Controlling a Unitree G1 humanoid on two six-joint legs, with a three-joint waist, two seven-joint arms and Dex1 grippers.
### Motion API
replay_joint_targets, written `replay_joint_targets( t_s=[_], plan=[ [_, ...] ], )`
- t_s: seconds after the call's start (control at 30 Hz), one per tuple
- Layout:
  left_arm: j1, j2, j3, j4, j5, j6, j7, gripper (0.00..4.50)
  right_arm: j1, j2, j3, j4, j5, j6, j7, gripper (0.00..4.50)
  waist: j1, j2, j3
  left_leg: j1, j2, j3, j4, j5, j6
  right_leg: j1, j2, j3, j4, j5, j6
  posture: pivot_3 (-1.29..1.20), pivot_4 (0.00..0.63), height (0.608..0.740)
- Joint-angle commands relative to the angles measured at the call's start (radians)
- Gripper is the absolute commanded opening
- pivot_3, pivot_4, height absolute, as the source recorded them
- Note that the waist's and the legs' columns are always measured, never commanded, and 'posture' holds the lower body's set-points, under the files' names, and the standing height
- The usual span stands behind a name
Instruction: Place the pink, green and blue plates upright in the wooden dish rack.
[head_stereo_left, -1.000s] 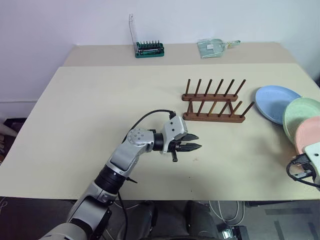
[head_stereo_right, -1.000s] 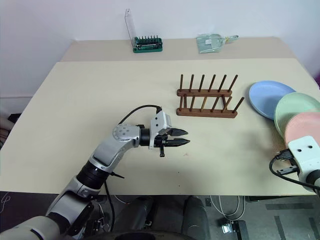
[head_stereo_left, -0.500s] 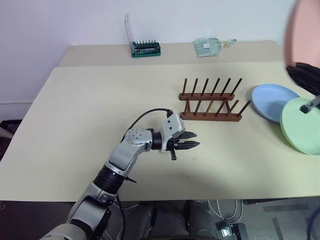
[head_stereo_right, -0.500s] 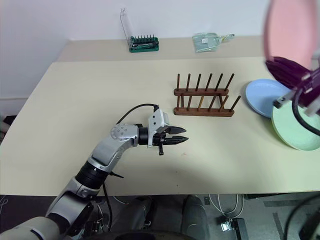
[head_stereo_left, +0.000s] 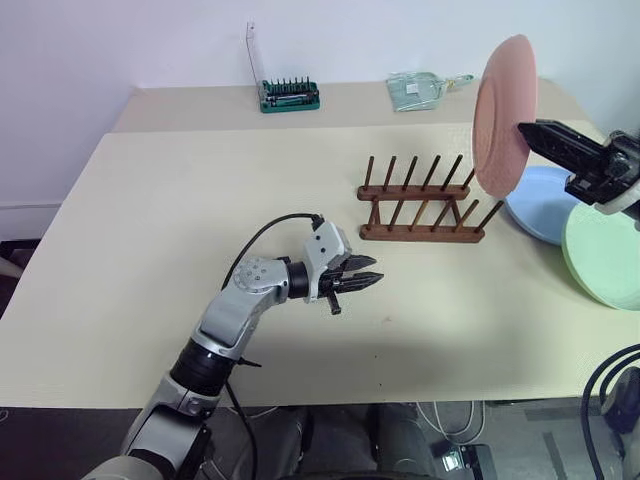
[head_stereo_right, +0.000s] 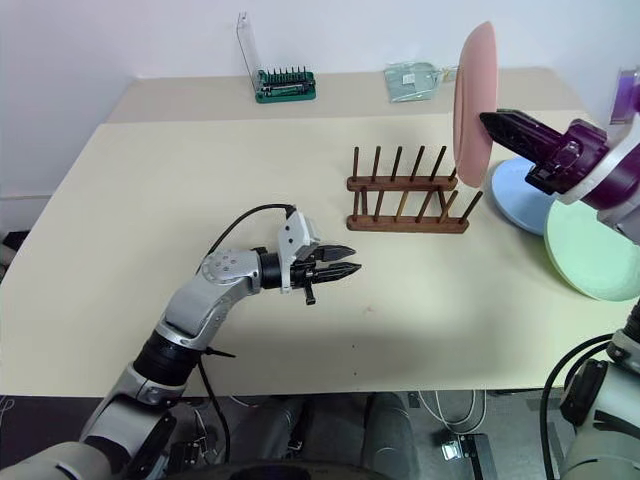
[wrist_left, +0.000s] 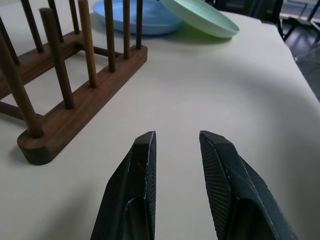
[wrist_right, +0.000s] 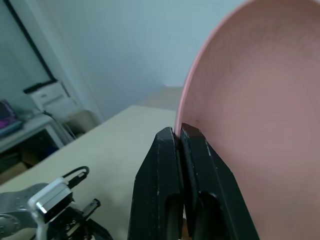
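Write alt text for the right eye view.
The right hand holds the pink plate upright in the air above the right end of the wooden dish rack. The blue plate and green plate lie flat to the rack's right, while the partly open left hand hovers over the table.

We see bright, even light; a soft shadow lies on the table beneath the left gripper, whose fingers blur close up.
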Motion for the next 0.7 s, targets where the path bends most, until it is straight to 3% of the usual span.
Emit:
replay_joint_targets(
  t_s=[0.03, 0.37, 0.47, 0.57, 0.7],
  plan=[
    [0.014, 0.004, 0.014, -0.055, -0.016, 0.008, 0.017, 1.36, -0.042, -0.034, 0.023, 0.07, -0.006, -0.021, 0.055, 0.03, 0.001, 0.0, 0.0, 0.0, 0.0, 0.0, 0.0, 0.0, 0.0, 0.0, 0.0, 0.0, 0.0, 0.0, 0.0, 0.0, 0.15, 0.74],
    [0.012, 0.008, 0.011, -0.062, -0.019, 0.016, 0.034, 1.36, -0.111, -0.019, 0.07, 0.248, -0.044, -0.019, 0.052, 0.03, 0.001, 0.0, 0.0, 0.0, 0.0, 0.0, 0.0, 0.0, -0.001, 0.0, 0.0, 0.0, 0.0, 0.0, 0.0, 0.0, 0.15, 0.74],
    [0.007, 0.009, 0.008, -0.062, -0.02, 0.016, 0.036, 1.36, -0.16, -0.003, 0.065, 0.323, -0.071, -0.047, 0.009, 0.93, 0.001, 0.0, 0.0, 0.0, 0.0, 0.001, 0.0, 0.0, -0.001, 0.0, 0.0, 0.001, 0.0, 0.0, 0.0, 0.0, 0.15, 0.74],
    [0.007, 0.009, 0.009, -0.065, -0.023, 0.021, 0.036, 1.36, -0.198, 0.008, 0.06, 0.348, -0.109, -0.099, -0.053, 2.36, 0.001, 0.0, 0.0, 0.0, 0.0, 0.001, 0.0, 0.0, -0.001, 0.0, 0.0, 0.001, 0.0, 0.0, 0.0, 0.0, 0.15, 0.74],
    [0.01, 0.01, 0.007, -0.07, -0.025, 0.026, 0.035, 1.36, -0.203, -0.002, 0.061, 0.327, -0.142, -0.143, -0.063, 2.36, 0.001, 0.001, 0.0, -0.001, 0.0, 0.001, 0.0, 0.0, -0.001, -0.001, 0.0, 0.001, 0.0, 0.0, 0.0, 0.0, 0.15, 0.74]
  ],
)
